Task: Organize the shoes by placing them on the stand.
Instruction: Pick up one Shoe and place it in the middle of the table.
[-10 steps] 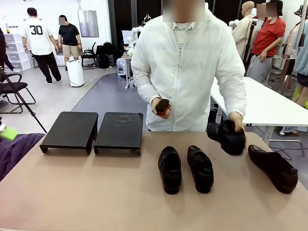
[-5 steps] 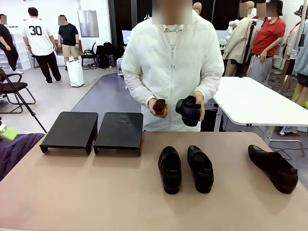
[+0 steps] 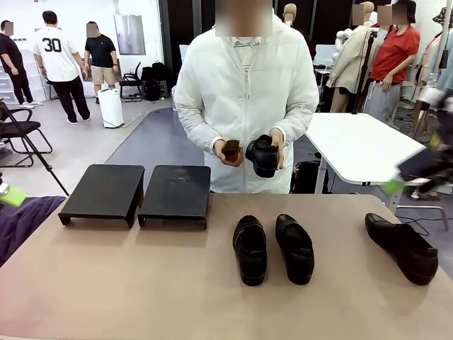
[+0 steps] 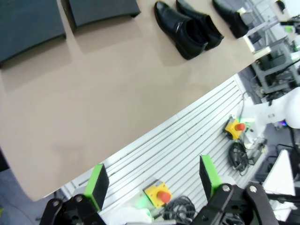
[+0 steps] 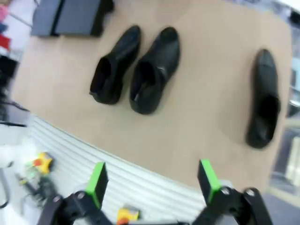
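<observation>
Two black shoes [image 3: 250, 249] [image 3: 294, 248] lie side by side at the table's middle, and a third shoe [image 3: 401, 247] lies at the right. The person at the far side holds another shoe [image 3: 265, 156] at chest height in one hand and a small brush [image 3: 231, 150] in the other. The stand's two black trays [image 3: 105, 191] [image 3: 175, 193] sit bare at the back left. My left gripper [image 4: 152, 178] hangs open off the table's near edge, with the shoes [image 4: 180, 28] far ahead. My right gripper [image 5: 152, 180] is open above the near edge, with the shoes ahead; it shows blurred at the right [image 3: 396, 183].
A purple cloth [image 3: 21, 223] lies at the table's left edge. A white table [image 3: 368, 152] stands behind at the right. Below the near edge run white slats with yellow stop boxes [image 4: 158, 193]. Other people stand far off at the back left.
The person lifted a shoe from the table's right side and brought it to the chest beside the brush. My right gripper came into sight at the right edge.
</observation>
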Controlling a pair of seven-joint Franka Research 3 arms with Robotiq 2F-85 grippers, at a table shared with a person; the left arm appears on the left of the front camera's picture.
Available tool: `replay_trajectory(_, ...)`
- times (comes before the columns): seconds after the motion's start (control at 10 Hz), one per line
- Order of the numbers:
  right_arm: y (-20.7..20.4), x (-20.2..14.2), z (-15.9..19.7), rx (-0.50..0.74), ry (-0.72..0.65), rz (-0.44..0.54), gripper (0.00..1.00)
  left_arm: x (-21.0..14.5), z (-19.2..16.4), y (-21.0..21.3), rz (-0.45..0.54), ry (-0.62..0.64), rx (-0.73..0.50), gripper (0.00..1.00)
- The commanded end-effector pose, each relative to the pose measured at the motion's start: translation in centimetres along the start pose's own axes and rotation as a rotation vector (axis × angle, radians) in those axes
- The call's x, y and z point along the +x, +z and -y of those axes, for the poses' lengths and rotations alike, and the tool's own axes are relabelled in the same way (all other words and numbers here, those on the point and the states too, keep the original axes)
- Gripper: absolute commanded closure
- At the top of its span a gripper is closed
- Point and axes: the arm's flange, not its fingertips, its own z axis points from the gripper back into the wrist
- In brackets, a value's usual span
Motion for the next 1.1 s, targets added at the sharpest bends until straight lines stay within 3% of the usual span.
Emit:
replay_trajectory(0.0, -4.4, 6.0, -3.6, -0.028, 0.004, 0.003, 0.0, 0.0, -0.1, 0.2, 0.002, -0.013, -0.022, 0.0)
replay_trajectory(0.1, -6.9, 7.7, -5.1, -0.058, -0.01, 0.015, 0.0, 0.0, -0.1, 0.2, 0.002, -0.013, -0.022, 0.0)
replay_trajectory(0.3, -6.8, 8.6, -4.6, -0.071, -0.046, 0.09, 0.0, 0.0, -0.1, 0.2, 0.002, -0.013, -0.022, 0.0)
replay_trajectory(0.5, -1.8, 5.7, -0.7, -0.055, -0.077, 0.1, 0.0, 0.0, -0.1, 0.2, 0.002, -0.013, -0.022, 0.0)
replay_trajectory(0.8, 5.1, -1.4, 5.2, -0.084, -0.215, 0.071, 0.0, 0.0, -0.1, 0.2, 0.002, -0.013, -0.022, 0.0)
replay_trajectory(1.0, 5.2, -2.3, 5.8, -0.083, -0.248, 0.079, 0.0, 0.0, -0.1, 0.2, 0.002, -0.013, -0.022, 0.0)
